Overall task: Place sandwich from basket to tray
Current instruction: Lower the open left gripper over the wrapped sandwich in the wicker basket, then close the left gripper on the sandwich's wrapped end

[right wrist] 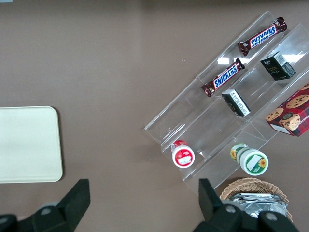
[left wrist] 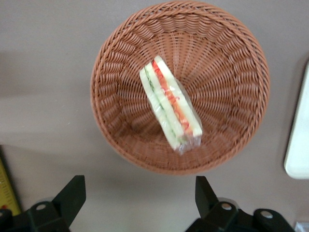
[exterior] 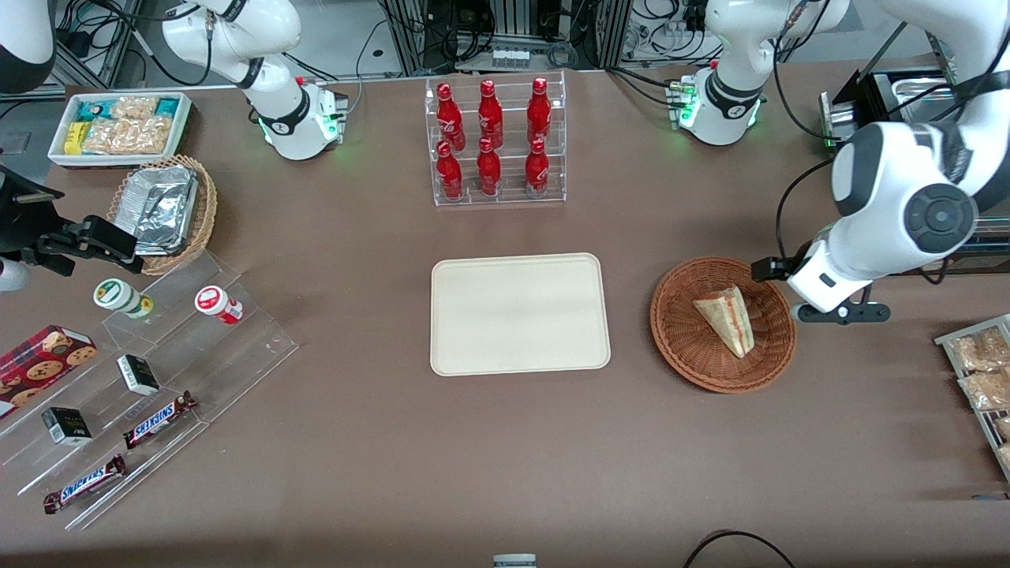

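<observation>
Lying in the basket (left wrist: 179, 87) beside the tray (exterior: 519, 313), the sandwich (left wrist: 170, 103) rests on its side; the released tool (left wrist: 140, 198) hovers above the basket's rim, fingers spread wide.

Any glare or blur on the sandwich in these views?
Left wrist view: sandwich sharp, wrap glinting slightly at one end, open gripper dark against the table. Front view: even light, sandwich clear in the basket, soft sheen on the tray.
</observation>
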